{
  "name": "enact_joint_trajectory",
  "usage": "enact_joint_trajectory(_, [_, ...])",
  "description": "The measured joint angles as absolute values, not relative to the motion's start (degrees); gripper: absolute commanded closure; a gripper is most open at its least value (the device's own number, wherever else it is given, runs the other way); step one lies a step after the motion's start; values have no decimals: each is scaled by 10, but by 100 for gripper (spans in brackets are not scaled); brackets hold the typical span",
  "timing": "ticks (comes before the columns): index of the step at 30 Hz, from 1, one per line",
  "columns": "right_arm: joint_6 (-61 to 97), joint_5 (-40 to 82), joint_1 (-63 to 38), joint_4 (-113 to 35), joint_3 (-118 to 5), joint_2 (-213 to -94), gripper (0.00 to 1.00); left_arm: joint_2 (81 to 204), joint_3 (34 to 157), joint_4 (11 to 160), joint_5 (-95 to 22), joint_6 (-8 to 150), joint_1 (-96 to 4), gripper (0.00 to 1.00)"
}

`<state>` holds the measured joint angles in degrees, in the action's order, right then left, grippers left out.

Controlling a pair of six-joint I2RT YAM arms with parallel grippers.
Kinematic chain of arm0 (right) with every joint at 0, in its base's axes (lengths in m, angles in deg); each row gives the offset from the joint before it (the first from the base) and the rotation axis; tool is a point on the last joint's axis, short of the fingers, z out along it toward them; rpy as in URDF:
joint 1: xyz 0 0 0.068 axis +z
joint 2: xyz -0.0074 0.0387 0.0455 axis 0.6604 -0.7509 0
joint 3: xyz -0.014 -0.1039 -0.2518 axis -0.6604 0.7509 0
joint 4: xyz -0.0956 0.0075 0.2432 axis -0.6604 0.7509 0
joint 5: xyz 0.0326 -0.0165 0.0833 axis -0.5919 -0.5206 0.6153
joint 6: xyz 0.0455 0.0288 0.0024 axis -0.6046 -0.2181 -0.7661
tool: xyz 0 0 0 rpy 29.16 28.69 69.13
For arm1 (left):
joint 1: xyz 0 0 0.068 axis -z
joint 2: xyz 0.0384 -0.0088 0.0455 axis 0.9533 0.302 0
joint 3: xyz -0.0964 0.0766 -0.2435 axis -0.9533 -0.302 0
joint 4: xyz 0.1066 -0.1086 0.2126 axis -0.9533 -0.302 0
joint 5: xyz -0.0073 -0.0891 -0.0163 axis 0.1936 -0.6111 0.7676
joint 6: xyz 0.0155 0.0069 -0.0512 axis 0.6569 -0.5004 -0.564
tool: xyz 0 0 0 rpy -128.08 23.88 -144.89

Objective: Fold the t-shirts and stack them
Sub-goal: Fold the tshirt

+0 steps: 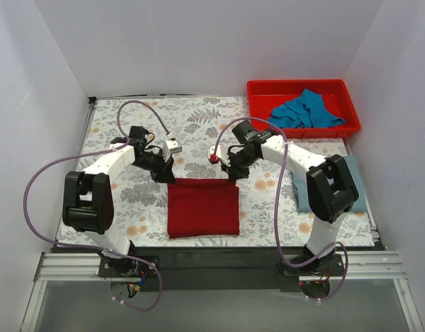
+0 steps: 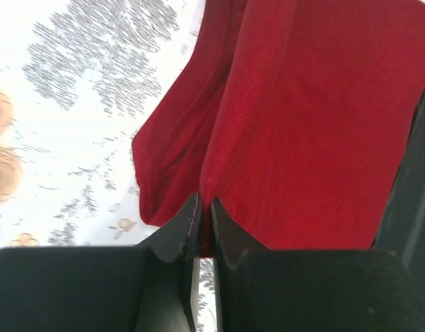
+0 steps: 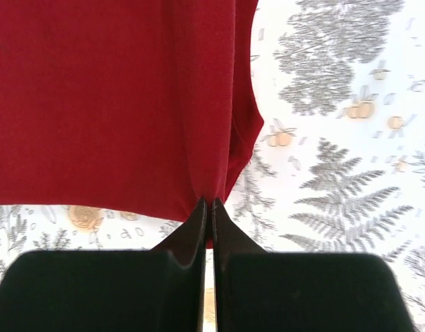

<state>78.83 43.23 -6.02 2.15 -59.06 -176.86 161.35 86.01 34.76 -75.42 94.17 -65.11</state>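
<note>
The dark red t-shirt (image 2: 309, 124), pinched at the tips of the left end effector (image 2: 204, 216) and the right end effector (image 3: 208, 207), was seen as matt cloth with a fine, slightly fuzzy grain. Their fingers (image 2: 178, 235) were shown as smooth, dull black plastic. Beneath them, the desk (image 3: 351, 228) was covered by a smooth floral-printed sheet. Beyond the right end effector, the bin (image 1: 302, 132) was seen as glossy red plastic.

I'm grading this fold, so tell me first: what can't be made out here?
Grey-blue t-shirt: top view, middle hidden by the right arm.
Dark red t-shirt: both wrist views, cut off by frame edges.
Cloth layers pinched: hidden inside the shut left end effector and right end effector.
</note>
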Motion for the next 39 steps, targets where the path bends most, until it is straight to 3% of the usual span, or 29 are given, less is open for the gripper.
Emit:
enact_joint_trajectory(3, [788,427,-65,19,-605,-1777,99,1640,890,353,-755,929,-651,84])
enact_joint_trajectory(4, [788,424,-67,18,-611,-1787,99,1657,902,357,-754,924,-651,76])
enact_joint_trajectory(7, [788,414,-71,18,-633,-1832,98,1721,932,374,-744,905,-652,73])
enact_joint_trajectory(16, [749,394,-112,20,-745,-1941,99,1806,979,443,-711,811,-657,83])
enact_joint_trajectory(17, [743,390,-119,20,-762,-1949,96,1811,992,450,-707,802,-657,77])
enact_joint_trajectory(20, [720,376,-134,16,-801,-1960,59,1820,1023,475,-691,774,-659,67])
enact_joint_trajectory(21, [714,370,-138,15,-813,-1960,41,1820,1028,484,-686,764,-661,63])
enact_joint_trajectory(23, [694,363,-145,12,-829,-1958,20,1816,1032,498,-676,741,-664,60])
enact_joint_trajectory(24, [680,360,-147,8,-833,-1954,7,1811,1032,502,-672,729,-667,52])
enact_joint_trajectory(26, [651,361,-149,7,-832,-1937,5,1792,1031,503,-670,694,-671,45])
enact_joint_trajectory(31, [560,414,-150,2,-773,-1823,5,1666,976,516,-729,574,-667,40])
enact_joint_trajectory(35, [470,513,-145,0,-688,-1717,2,1548,874,569,-795,434,-609,36])
enact_joint_trajectory(39, [380,599,-120,-24,-616,-1714,2,1524,767,658,-852,290,-543,35])
